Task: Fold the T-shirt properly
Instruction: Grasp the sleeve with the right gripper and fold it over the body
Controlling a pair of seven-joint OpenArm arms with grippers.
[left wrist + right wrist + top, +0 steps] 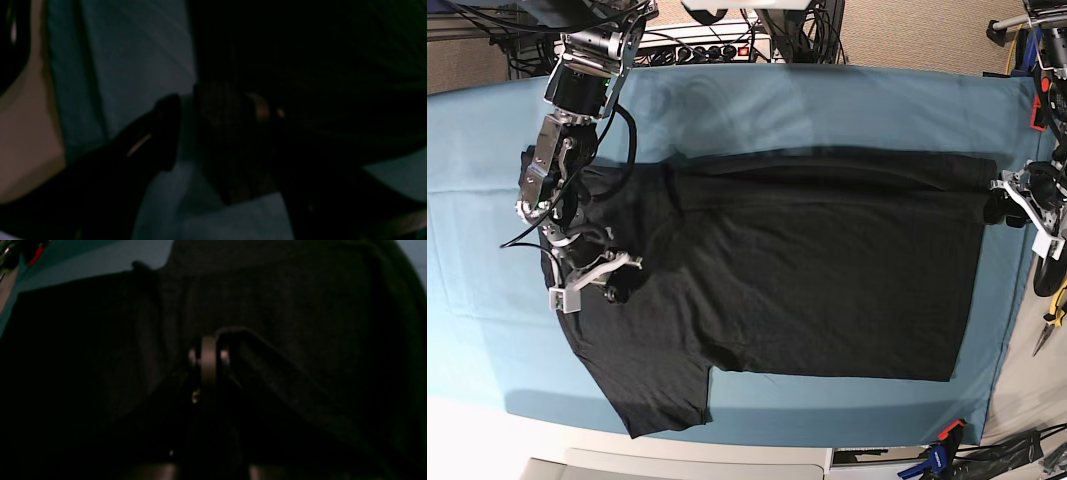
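Lying flat and dark across the teal cover (827, 100), the shirt (827, 270) is taking up most of the table, its hem toward the base view's right and one sleeve trailing toward the near edge at lower left. The far long edge is already looking doubled over into a narrow band. The right gripper (592, 275) is sitting on the sleeve end of the cloth, its jaws pressed together; the right wrist view is showing a dark ridge of fabric rising right at the tips, so it is probably pinching a fold, though that view is too dim to be sure. The left gripper (1012, 200) is waiting at the hem's far corner with jaws standing apart, one finger (166, 130) showing just beside the black cloth, not yet clamping it.

To do this step well, the left jaws should be closing on both layers at the corner before any lift. Then both arms ought to be rising together, keeping the edge taut so the fold lands straight.
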